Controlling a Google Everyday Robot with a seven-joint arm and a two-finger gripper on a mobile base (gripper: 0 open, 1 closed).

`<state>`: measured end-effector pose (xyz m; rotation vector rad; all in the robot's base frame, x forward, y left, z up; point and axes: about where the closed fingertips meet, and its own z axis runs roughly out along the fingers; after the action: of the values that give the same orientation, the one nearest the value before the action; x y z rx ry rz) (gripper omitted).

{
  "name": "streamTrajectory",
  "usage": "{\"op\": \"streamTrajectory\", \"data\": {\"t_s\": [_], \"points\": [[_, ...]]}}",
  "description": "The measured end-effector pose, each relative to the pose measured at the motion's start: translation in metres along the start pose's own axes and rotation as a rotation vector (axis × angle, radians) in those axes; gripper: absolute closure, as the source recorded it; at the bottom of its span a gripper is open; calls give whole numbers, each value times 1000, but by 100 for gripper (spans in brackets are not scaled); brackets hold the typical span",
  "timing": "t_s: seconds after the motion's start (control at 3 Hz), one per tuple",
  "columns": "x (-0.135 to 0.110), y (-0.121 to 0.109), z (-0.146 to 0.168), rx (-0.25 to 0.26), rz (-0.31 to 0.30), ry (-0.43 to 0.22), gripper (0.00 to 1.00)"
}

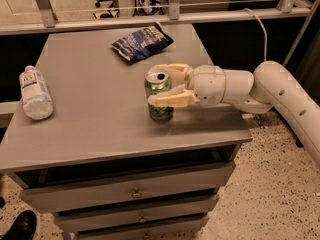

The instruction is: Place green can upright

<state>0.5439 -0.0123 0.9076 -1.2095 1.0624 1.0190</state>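
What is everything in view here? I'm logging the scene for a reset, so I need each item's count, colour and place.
green can: one, green with a silver top, upright near the table's front right.
water bottle: one, clear with a white label, lying on its side at the table's left edge.
snack bag: one, dark blue, crinkled, at the back of the table.
table: one, grey, with drawers beneath.
shoe: one, black, on the floor at the bottom left.
arm: one, white, reaching in from the right.
pincer: one, cream, open around the green can, one finger in front of it and one behind.
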Motion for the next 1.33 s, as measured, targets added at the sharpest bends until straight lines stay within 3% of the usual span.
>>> {"op": "streamTrajectory", "data": {"t_s": [0.33,0.67,1.0,1.33], "points": [[1,-1,-3,5,5,-5,0],[1,-1,-3,6,5,-5,0],[-20,-13,-8,-2,-16,49,0],[-73,-36,-24,-27,-64,195,0]]}}
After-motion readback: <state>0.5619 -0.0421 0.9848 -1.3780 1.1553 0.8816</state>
